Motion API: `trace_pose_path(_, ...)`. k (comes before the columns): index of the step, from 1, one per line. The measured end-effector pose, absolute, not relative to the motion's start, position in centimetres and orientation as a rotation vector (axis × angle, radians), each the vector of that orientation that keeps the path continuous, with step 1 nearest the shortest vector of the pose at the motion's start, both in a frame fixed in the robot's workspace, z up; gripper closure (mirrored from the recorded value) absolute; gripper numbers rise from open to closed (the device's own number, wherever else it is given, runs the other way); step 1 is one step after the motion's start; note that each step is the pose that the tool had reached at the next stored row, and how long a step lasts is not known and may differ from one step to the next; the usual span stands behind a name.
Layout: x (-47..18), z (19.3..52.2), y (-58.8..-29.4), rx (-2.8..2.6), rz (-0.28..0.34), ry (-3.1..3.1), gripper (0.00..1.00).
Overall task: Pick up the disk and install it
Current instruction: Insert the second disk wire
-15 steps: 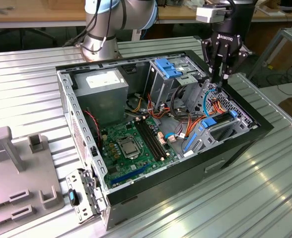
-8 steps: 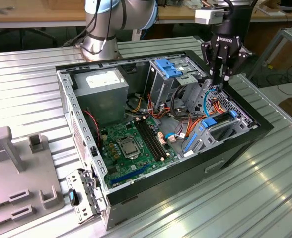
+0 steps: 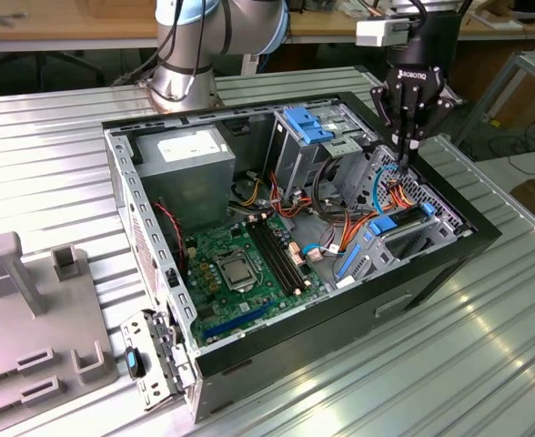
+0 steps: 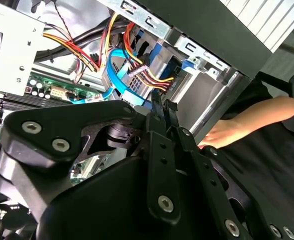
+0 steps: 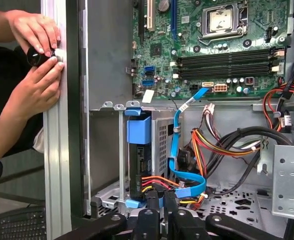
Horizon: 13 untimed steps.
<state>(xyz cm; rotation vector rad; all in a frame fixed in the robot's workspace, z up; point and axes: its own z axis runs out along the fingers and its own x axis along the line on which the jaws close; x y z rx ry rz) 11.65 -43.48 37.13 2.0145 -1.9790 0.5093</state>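
The disk [image 5: 139, 150] stands on edge in your computer case's [image 3: 431, 264] drive bay, just beyond the pincer [image 5: 158, 200]. Your pincer's fingers are pressed together on a thin cable, right above the disk's cabled end.

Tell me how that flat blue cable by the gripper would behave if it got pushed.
Probably floppy: the blue cable hangs in a loose curve and folds back near the gripper, so it should bend aside. Likely light, being a thin flat strip. It may snag, since it runs among the orange and yellow wires.
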Motion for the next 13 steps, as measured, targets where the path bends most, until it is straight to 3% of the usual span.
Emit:
trace_pose_path(6, 11.65, 36.98, -43.49, 2.011, 0.515, -1.975, 0.83)
trace_pose_path(7, 11.66, 36.9, -43.51, 2.009, 0.517, -1.973, 0.76)
trace_pose_path(13, 11.65, 36.41, -43.53, 1.996, 0.538, -1.959, 0.78)
